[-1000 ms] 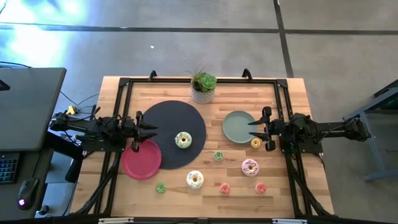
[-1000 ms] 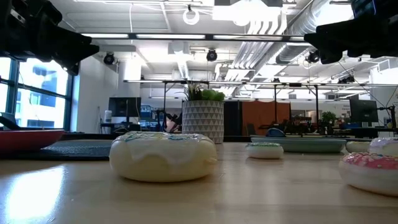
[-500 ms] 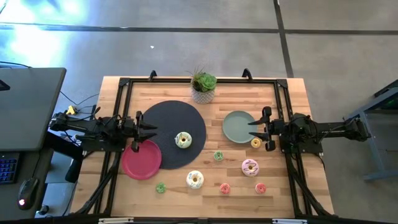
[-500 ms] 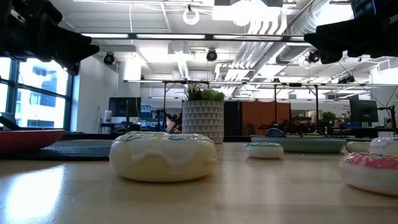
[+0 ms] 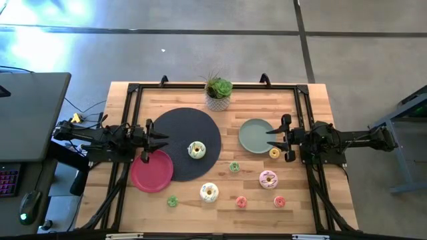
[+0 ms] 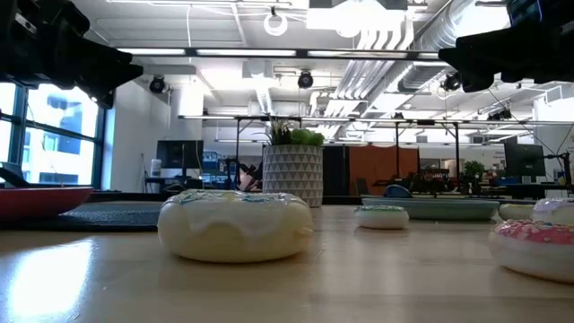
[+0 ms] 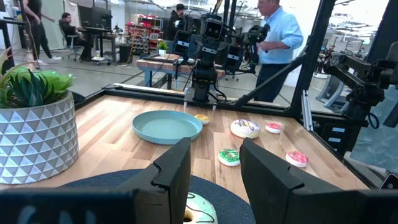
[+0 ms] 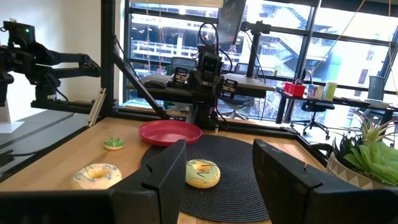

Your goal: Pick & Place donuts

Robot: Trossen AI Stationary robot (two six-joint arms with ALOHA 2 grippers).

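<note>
Both arms hover still above the table with nothing in them. My left gripper (image 5: 162,141) is open over the left edge of the dark round mat (image 5: 180,137). A cream-iced donut (image 5: 196,149) lies flat on that mat. My right gripper (image 5: 269,138) is open over the grey-green plate (image 5: 255,135). A yellow mini donut (image 5: 274,153) lies just beside that plate. On the bare wood lie a green mini (image 5: 234,167), a pink-iced donut (image 5: 268,179), a second cream donut (image 5: 209,192), another green mini (image 5: 172,201) and two red-pink minis (image 5: 241,201) (image 5: 279,201).
A pink plate (image 5: 151,171) overlaps the mat's near-left edge. A potted plant (image 5: 218,93) stands at the far edge. A black frame (image 5: 301,113) runs around the tabletop. People show in the room beyond, in the left wrist view (image 7: 277,43).
</note>
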